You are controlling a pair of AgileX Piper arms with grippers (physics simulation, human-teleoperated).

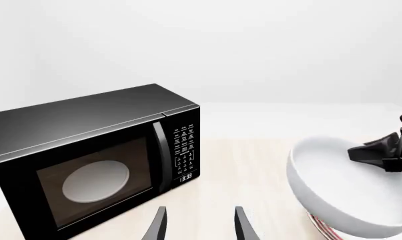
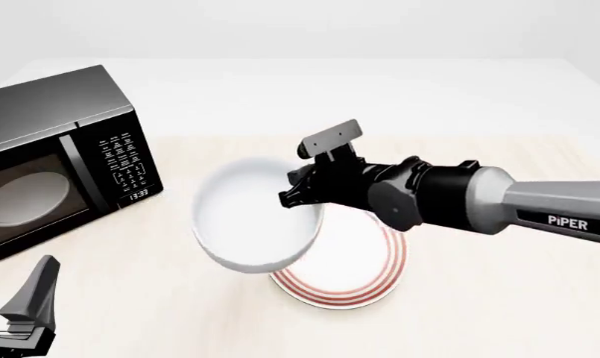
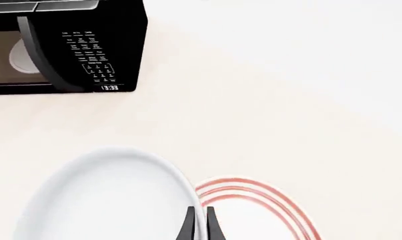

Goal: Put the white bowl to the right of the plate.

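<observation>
Right fingers [image 2: 297,195] pinch the white bowl [image 2: 255,224] rim above the plate [image 2: 364,280]; left fingers [image 1: 199,225] spread empty near the microwave [image 2: 56,160].

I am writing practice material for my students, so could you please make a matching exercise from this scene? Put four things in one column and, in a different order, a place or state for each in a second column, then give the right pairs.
Things
1. white bowl
2. plate
3. microwave
4. left gripper

Places or states
A. stands at the table's left side, door shut
B. open, holding nothing
C. tilted, its rim pinched by the right gripper
D. lies flat, partly hidden by the bowl

Pairs: 1-C, 2-D, 3-A, 4-B
</observation>
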